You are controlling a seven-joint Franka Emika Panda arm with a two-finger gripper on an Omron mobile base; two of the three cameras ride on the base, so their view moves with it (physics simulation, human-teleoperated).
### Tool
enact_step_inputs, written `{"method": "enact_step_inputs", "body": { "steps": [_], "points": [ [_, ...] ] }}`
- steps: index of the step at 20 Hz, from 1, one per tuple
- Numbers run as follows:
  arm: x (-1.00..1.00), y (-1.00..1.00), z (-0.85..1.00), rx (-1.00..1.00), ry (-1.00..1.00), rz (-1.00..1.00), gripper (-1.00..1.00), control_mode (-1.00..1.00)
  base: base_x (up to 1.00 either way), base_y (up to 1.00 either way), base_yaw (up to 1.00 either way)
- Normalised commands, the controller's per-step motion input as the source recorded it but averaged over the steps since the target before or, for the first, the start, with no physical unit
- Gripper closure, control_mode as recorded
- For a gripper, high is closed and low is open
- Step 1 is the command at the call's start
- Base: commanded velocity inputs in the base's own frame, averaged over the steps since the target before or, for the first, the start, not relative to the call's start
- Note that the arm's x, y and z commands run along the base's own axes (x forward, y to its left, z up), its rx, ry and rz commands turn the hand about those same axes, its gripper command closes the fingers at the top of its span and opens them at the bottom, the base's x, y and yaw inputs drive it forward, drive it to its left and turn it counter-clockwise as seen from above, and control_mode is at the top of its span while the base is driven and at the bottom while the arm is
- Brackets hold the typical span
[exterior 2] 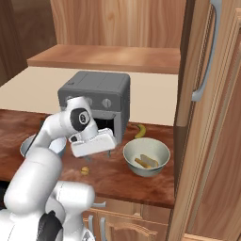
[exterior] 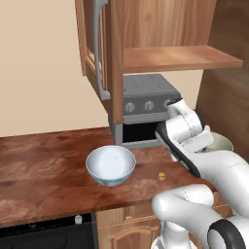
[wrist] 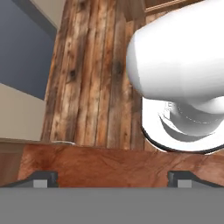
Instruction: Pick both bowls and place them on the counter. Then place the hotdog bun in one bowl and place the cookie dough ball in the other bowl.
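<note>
The white bowl with blue pattern (exterior: 111, 164) stands upright on the counter (exterior: 44, 170); in the right base view its rim (exterior 2: 27, 145) peeks out behind my arm. The pale grey-green bowl (exterior 2: 146, 156) stands to the right, with the hotdog bun (exterior 2: 143, 161) lying inside it. My arm partly hides that bowl (exterior: 222, 142) in the left base view. The cookie dough ball (exterior: 161, 176) (exterior 2: 84, 171) lies on the counter between the bowls. My gripper (exterior 2: 98, 154) (wrist: 113, 179) hangs open just above it, fingertips wide apart with nothing between them.
A grey toaster oven (exterior: 146, 102) stands at the back of the counter, with a banana (exterior 2: 140, 130) beside it. A wooden shelf (exterior: 180, 57) and a cabinet with its door open (exterior 2: 207, 94) hang overhead. The counter's front edge (wrist: 109, 151) and the floor below it lie under the hand.
</note>
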Motion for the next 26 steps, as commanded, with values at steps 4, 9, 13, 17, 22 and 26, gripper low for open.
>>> {"method": "enact_step_inputs", "body": {
  "steps": [4,9,13,17,22,26],
  "points": [
    [-0.16,0.44,-0.22,0.09,0.01,0.06,-1.00,-1.00,0.00,0.00,0.00],
    [-0.15,0.29,-0.33,0.16,0.00,0.10,-1.00,-1.00,0.00,0.00,0.00],
    [-0.01,0.43,-0.35,0.08,0.00,0.04,-1.00,-1.00,0.00,0.00,0.00],
    [0.00,0.45,-0.43,0.07,0.00,0.04,-1.00,-1.00,0.00,0.00,0.00],
    [0.27,0.32,-0.33,0.02,0.00,0.02,-1.00,-1.00,0.00,0.00,0.00],
    [0.52,0.12,-0.20,0.00,0.02,0.00,-1.00,-1.00,0.00,0.00,0.00]
  ]
}}
